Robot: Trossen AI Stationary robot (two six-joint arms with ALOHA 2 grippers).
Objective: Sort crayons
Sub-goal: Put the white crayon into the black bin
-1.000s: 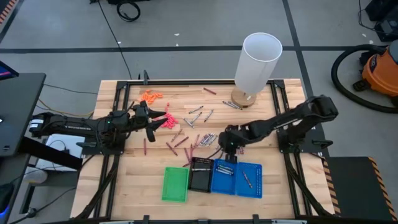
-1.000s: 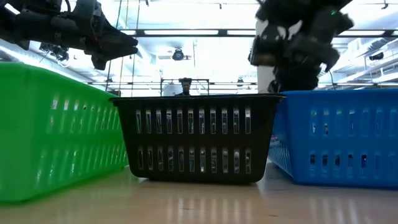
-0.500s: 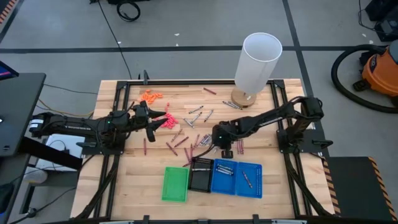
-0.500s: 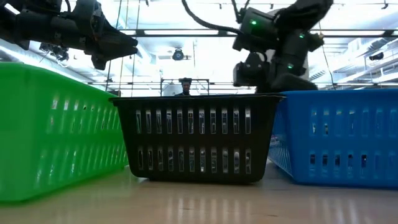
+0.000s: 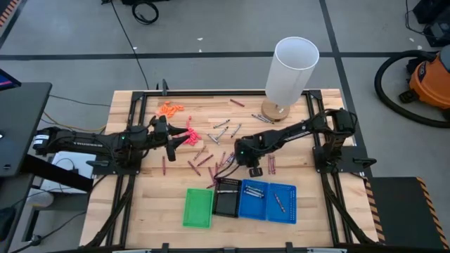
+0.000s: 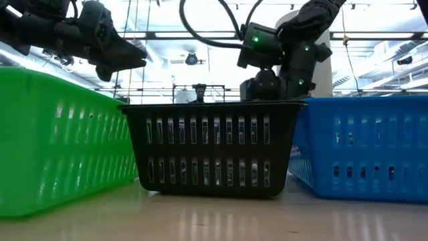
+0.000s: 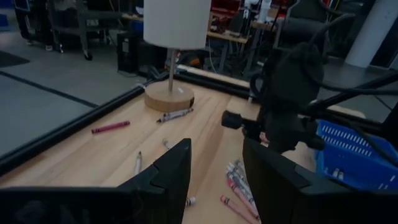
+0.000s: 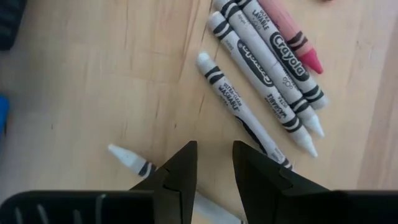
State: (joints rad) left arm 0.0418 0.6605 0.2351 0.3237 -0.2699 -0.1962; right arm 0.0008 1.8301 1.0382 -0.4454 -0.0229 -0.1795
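Many crayons lie flat and scattered on the wooden table, some maroon, some silvery grey, some red. My right gripper is open and hovers low over a row of grey crayons with a red one beside them. Another grey crayon lies partly hidden under its fingers. My left gripper is open and empty above the table, by the pink-red bits; its wrist view looks across the crayons toward the right arm.
Four small trays stand in a row near the front edge: green, black and two blue, the blue ones with crayons inside. A white lamp stands at the back right. Orange bits lie at the back left.
My right gripper has gone from over the blue tray's far edge toward the table's left and a little toward the far edge, going down over the crayon cluster. The crayons have stayed where they were.
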